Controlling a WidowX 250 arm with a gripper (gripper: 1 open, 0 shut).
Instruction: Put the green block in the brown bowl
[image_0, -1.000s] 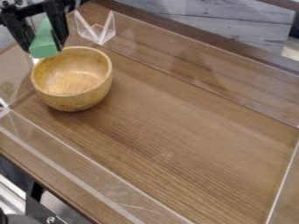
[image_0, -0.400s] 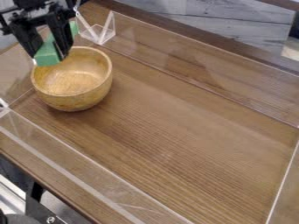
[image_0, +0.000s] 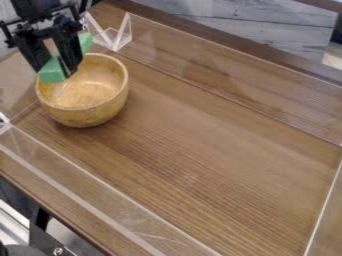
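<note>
The brown bowl (image_0: 83, 90) sits on the wooden table at the upper left, round and light tan inside. Above its far-left rim my black gripper (image_0: 55, 62) points steeply down, shut on the green block (image_0: 52, 68). The block lies crosswise between the fingers, its lower end just over the bowl's rim and inner wall. Its middle is hidden by the fingers.
A clear plastic wall (image_0: 114, 32) runs around the wooden tabletop (image_0: 214, 150), with a folded clear corner behind the bowl. A grey marbled surface (image_0: 301, 35) lies beyond the far edge. The table's front edge drops off at the lower left.
The gripper has come down with the green block, bringing its lower end closer to the bowl's rim, and the wrist has rolled.
</note>
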